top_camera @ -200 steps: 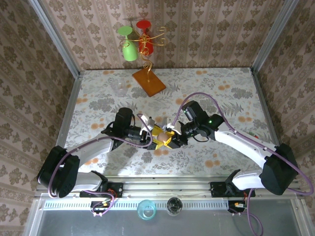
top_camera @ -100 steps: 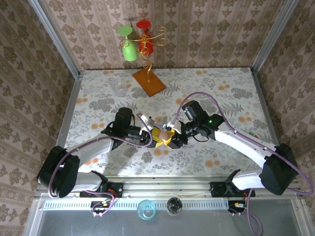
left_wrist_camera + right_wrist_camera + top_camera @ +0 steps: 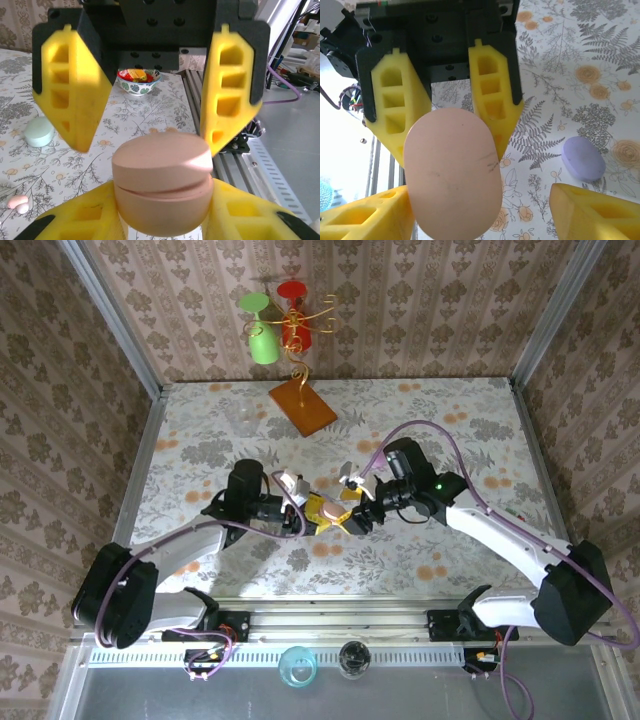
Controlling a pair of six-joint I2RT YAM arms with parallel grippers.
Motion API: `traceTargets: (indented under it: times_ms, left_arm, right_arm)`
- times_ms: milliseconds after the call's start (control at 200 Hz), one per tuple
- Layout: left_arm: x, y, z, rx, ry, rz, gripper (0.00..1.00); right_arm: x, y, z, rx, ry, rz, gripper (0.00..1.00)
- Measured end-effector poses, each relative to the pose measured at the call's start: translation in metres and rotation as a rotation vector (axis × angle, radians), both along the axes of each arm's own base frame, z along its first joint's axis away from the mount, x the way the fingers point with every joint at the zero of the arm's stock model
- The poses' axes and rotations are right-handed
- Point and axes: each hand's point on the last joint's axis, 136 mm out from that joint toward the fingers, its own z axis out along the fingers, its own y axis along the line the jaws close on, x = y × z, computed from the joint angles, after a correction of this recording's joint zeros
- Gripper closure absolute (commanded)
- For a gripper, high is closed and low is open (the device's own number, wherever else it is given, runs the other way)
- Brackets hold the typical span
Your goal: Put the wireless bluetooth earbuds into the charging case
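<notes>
Since a second ago our right gripper (image 3: 347, 510) has spread its jaws and drawn back a little from the pink charging case (image 3: 162, 187), while our left gripper (image 3: 312, 516) has clamped onto it. The case now sits pinched between the left fingers (image 3: 85, 220) above the table (image 3: 450, 430), its lid down and a thin seam showing around its middle.

Two of the earbuds (image 3: 18, 202), one pink and one whitish, lie touching each other on the floral cloth, low at the left edge of the left wrist view and well apart from the case. From the right wrist view we see the right fingers (image 3: 595, 210) standing wide, one well clear of the case, the other close against its lower side; we cannot tell whether that one touches.

Farther out, a mint green case (image 3: 39, 131) rests on the cloth, and a small patterned bowl (image 3: 138, 82) with bright wrapped pieces stands beyond it. A lilac case (image 3: 583, 158) lies flat on the table beside the right gripper.
</notes>
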Motion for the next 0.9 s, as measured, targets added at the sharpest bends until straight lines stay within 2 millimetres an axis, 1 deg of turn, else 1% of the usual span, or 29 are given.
traceTargets:
  times_ms: [155,270,575,675,775,840,900]
  left_arm:
    - [-0.003,0.003,-0.008,0.003,0.001,0.002,0.65]
    - [-0.003,0.003,-0.009,-0.007,-0.016,0.006,0.65]
    - [0.003,0.003,-0.009,-0.033,-0.063,0.050,0.66]
    - [0.008,0.004,-0.011,-0.039,-0.086,0.089,0.66]
    - [0.017,0.009,-0.015,-0.044,-0.095,0.150,0.66]
    - [0.024,0.013,-0.016,-0.048,-0.097,0.187,0.67]
    - [0.030,0.015,-0.014,-0.056,-0.106,0.217,0.67]
  right_arm:
    - [0.014,-0.008,0.012,0.040,-0.020,-0.067,0.29]
    - [0.022,-0.011,0.014,0.057,-0.014,-0.110,0.29]
    - [0.030,-0.009,0.023,0.100,-0.008,-0.152,0.29]
    - [0.026,-0.011,0.025,0.125,-0.004,-0.166,0.29]
    - [0.024,-0.016,0.034,0.161,0.008,-0.194,0.29]
    - [0.029,-0.023,0.042,0.199,0.012,-0.233,0.30]
    - [0.038,-0.033,0.046,0.240,0.028,-0.298,0.30]
